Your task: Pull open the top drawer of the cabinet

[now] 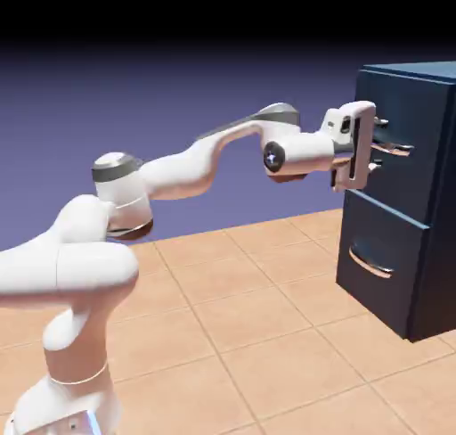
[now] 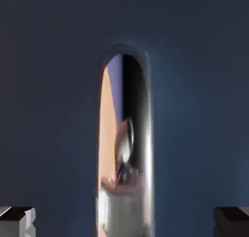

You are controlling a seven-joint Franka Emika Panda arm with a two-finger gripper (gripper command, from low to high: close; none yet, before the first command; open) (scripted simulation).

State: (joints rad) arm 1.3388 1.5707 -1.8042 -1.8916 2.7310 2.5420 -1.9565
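Reaches in from left of the top drawer's handle with the white Franka Panda arm. Could strain the wrist if pulled back crookedly, by dragging sideways rather than straight out from the handle.

Down below that same handle, shows the lower drawer's handle on the lower drawer front. Poses little threat, being well apart from the grasp; would matter only after a marked drop of the arm.

Right at the top drawer's handle, holds the tool wide open, with one fingertip to either side and nothing gripped. Shows a gap on both sides in the hand view, so no contact to see. Might come away with nothing if drawn back before closing fully. Might also pinch only the outer curve and slip off the smooth metal, from stopping too shallow; or knock the drawer face, from pushing in too deep.

Between the fingertips, offers the curved silver bar handle for a grip. Could twist or skid under an uneven squeeze, if met by one finger first.

Around and behind that handle, lies the closed top drawer, in the upper part of the dark navy cabinet. Could bind if pulled off its line.
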